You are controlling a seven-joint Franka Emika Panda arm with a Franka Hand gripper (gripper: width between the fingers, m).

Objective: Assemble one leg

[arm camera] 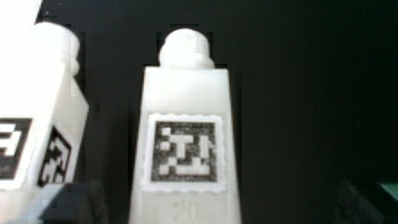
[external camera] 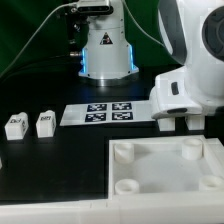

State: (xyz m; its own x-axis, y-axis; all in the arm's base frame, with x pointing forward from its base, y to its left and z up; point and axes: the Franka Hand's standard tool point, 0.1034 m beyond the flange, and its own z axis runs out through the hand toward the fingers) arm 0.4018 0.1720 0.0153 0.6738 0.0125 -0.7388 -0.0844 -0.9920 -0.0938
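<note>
Four white legs are counted on the black desk (external camera: 60,170). Two are laid toward the desk's edge on the exterior view's left: the outer leg (external camera: 14,125) and the inner leg (external camera: 44,122), side by side but apart, each with a tag uppermost. The other two are found toward the edge on the exterior view's right, directly beneath the end effector (external camera: 180,120) and partly hidden by the white hand.

In the wrist view this pair is seen close up. The centred leg (arm camera: 183,130) is laid flat with its tag up and its rounded tip (arm camera: 185,45) at the far end. The side leg (arm camera: 36,120) is laid parallel to it, with a dark gap between them.

The end effector is held spread. One dark fingertip (arm camera: 57,205) is seen beside the centred leg without touching it; the opposite one is barely made out. Nothing is pinched.

The marker board (external camera: 100,113) is fixed between the two pairs of legs. The tabletop (external camera: 165,165), round sockets uppermost, is placed toward the near corner on the exterior view's right. The robot base (external camera: 103,45) is set at the far edge.
</note>
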